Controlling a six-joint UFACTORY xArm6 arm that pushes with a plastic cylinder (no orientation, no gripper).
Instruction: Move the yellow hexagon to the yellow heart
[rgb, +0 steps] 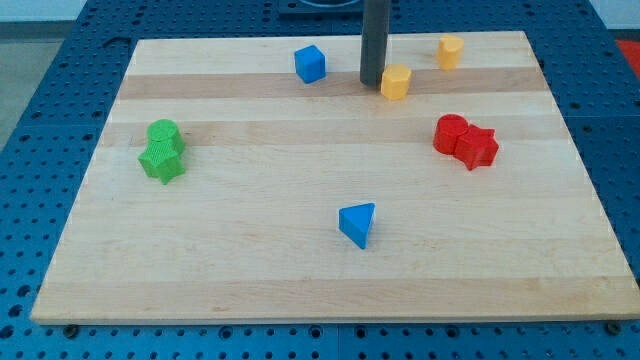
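Note:
The yellow hexagon (396, 82) lies near the view's top, right of centre. The yellow heart (450, 50) lies up and to the right of it, near the board's top edge, with a gap between them. My tip (373, 84) rests on the board just left of the hexagon, touching or almost touching its left side. The dark rod rises straight up out of the view's top.
A blue cube (310, 64) lies left of the rod. Two red blocks (465, 140) sit together at the right. Two green blocks (162, 150) sit together at the left. A blue triangle (358, 223) lies below centre. The wooden board (320, 280) sits on a blue perforated table.

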